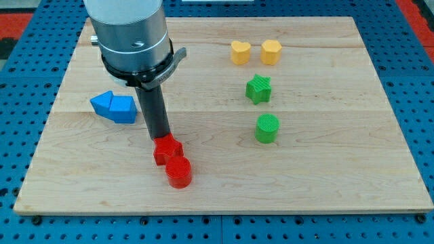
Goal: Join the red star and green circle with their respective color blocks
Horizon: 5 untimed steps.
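Note:
The red star (167, 150) lies below the board's middle, touching a red cylinder (179, 172) just below and right of it. My tip (161, 138) rests against the red star's upper left edge. The green circle (267, 128) stands right of centre, a short gap below the green star (258, 89); the two do not touch. My tip is far to the left of both green blocks.
Two blue blocks (114, 106) sit together at the view's left, close to the rod. A yellow heart (240, 51) and a yellow hexagon (270, 51) sit side by side at the top. The wooden board (352, 183) lies on a blue pegboard.

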### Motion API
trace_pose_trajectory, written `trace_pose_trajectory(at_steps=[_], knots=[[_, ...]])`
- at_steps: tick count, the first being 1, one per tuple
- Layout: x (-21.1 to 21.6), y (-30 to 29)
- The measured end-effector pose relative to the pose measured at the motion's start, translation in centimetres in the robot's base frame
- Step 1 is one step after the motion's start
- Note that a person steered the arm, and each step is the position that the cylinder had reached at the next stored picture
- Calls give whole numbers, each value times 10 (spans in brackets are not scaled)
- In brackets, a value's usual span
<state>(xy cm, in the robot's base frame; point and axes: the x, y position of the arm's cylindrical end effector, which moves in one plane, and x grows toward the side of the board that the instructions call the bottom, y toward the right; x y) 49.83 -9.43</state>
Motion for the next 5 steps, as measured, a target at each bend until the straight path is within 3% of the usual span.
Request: trace_pose_trajectory(at_steps=[2,3,5], knots=[[-6,0],[-6,90],[37,183]])
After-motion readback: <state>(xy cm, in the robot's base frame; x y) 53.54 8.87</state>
